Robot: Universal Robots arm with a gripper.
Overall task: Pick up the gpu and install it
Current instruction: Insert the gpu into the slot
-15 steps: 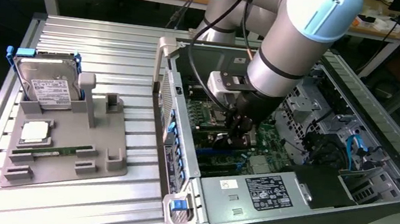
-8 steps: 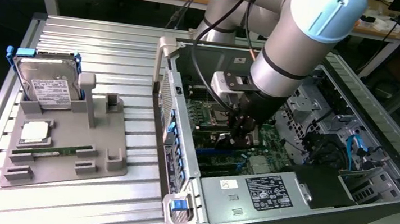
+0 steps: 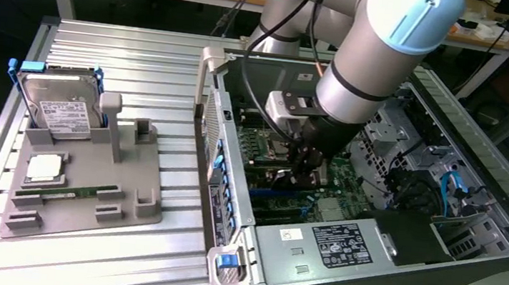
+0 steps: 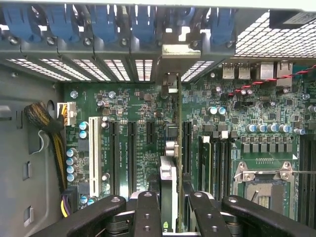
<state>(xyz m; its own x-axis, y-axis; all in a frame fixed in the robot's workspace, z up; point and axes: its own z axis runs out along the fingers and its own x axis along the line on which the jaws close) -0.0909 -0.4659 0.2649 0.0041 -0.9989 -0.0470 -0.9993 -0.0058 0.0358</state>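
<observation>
On the exterior view's left, a grey tray (image 3: 81, 227) holds a hard drive (image 3: 59, 107) and a RAM stick (image 3: 71, 193). Further right is the open case (image 3: 208, 112). The gripper (image 3: 311, 167) is down inside it, its jaws squeezing the gpu (image 4: 169, 185), which stands on its edge over the green board (image 4: 136, 106).

A ribbed metal table (image 3: 130, 49) is carrying a grey parts stand (image 3: 141, 173) toward the exterior view's left, with an open computer case (image 3: 411, 279) lying just beside it.
</observation>
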